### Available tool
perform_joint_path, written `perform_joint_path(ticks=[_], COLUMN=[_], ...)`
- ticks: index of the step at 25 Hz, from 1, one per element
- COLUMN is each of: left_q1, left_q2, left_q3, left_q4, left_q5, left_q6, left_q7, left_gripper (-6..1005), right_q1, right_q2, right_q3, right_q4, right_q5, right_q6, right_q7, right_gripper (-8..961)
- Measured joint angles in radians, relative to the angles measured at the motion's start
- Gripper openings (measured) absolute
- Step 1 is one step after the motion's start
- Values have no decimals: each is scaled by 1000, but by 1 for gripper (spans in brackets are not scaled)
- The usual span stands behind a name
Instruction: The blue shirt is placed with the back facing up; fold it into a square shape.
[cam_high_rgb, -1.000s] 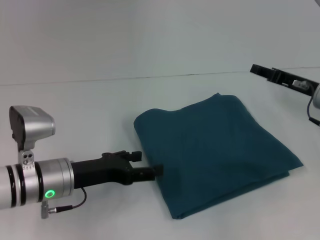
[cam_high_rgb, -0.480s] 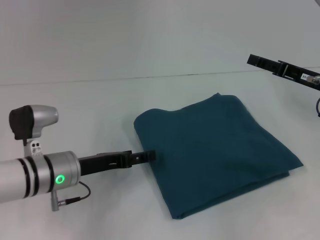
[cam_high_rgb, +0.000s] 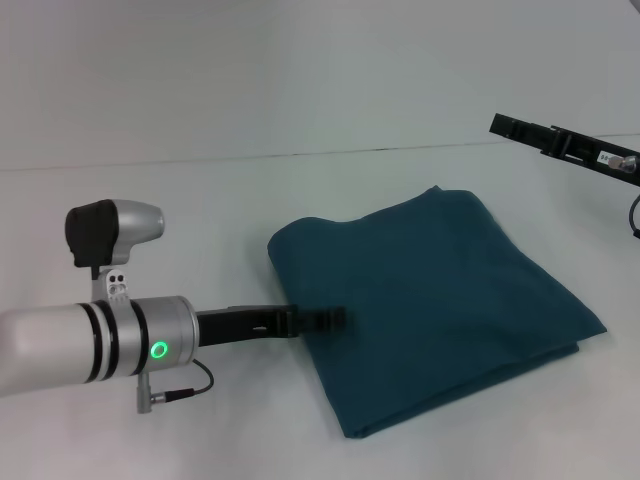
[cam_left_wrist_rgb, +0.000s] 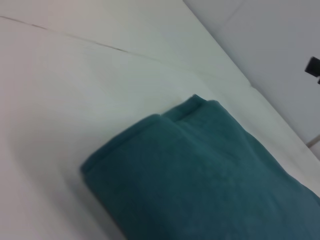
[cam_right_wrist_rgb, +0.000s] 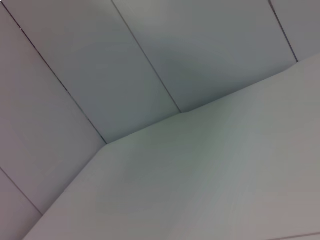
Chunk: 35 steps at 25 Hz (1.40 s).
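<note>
Left gripper (cam_high_rgb: 335, 319) is resting on the folded blue shirt's (cam_high_rgb: 440, 300) left edge; it's open, not gripping.

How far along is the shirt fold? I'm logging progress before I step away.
Mostly done: the blue shirt already lies on the table as a compact, roughly square stack, with layered edges showing in the left wrist view. In hand: the left gripper sits low at the stack's left edge. The right gripper hangs raised, far right. Left: perhaps some neatening and withdrawing the arm.
</note>
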Motion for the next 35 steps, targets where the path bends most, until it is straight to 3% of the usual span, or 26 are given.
perform_joint_path(ticks=[11,20,31,35], left_q1=[-37,-47,-56,-56], left_q2=[-4,-4,-4,-4], left_q3=[54,68,69,70], left_q4=[-19,-13,-9,-9], left_q5=[-6,-5,-1,-2], left_q6=[-3,-6,-11,-20], left_q7=[0,-11,-6,-6], left_gripper=[904,800,561,371], right_q1=[4,3,0,0], right_q2=[2,2,2,4], right_q3=[-1,-1,4,4], right_q4=[0,0,0,0], right_q5=[0,0,2,2], right_q6=[-1,4,5,5], right_q7=[-2,-5,-11,-11], right_gripper=[824,823,823,823])
